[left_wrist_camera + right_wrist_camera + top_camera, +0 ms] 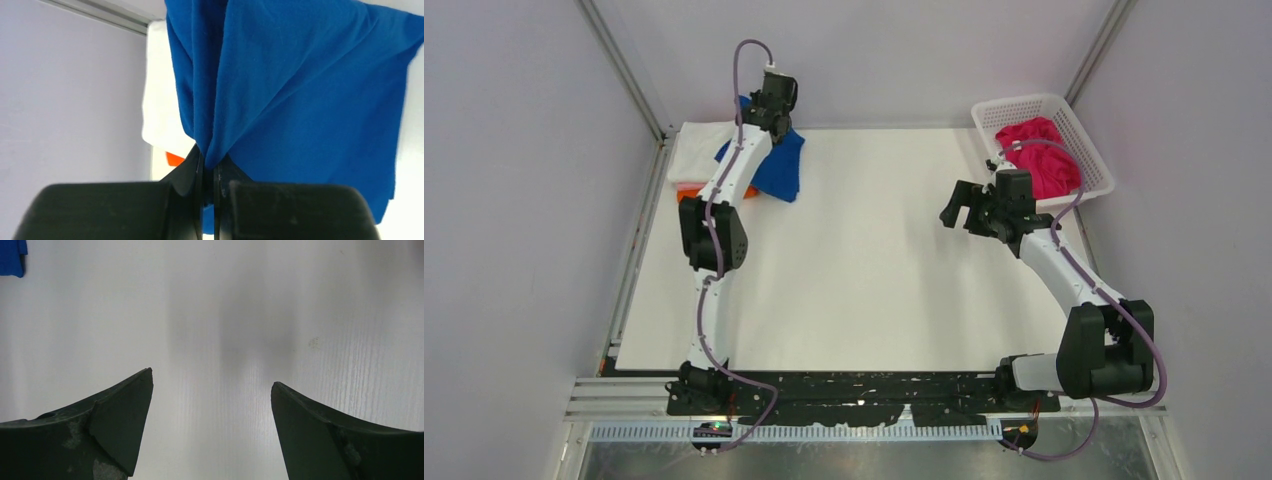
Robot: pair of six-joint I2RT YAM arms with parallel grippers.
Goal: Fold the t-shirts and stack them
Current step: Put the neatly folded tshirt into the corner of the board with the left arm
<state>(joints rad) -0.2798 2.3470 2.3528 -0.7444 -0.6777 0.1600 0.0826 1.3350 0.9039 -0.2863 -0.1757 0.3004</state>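
Note:
My left gripper (pixel 769 112) is shut on a fold of the royal blue t-shirt (pixel 779 165) and holds it up at the table's far left; in the left wrist view the blue cloth (pixel 300 90) hangs from the closed fingertips (pixel 197 160). Under it lies a stack with a white t-shirt (pixel 696 150) on top and an orange one (pixel 688 195) showing at its near edge; both show in the left wrist view, white (pixel 157 100) and orange (pixel 174 159). A magenta t-shirt (pixel 1039 150) lies crumpled in the basket. My right gripper (pixel 959 208) is open and empty over bare table (pixel 215 340).
A white plastic lattice basket (pixel 1014 108) stands at the table's far right corner. Grey walls and metal frame posts (pixel 624 70) close in the left, back and right sides. A corner of the blue shirt (pixel 12 257) shows at the right wrist view's top left.

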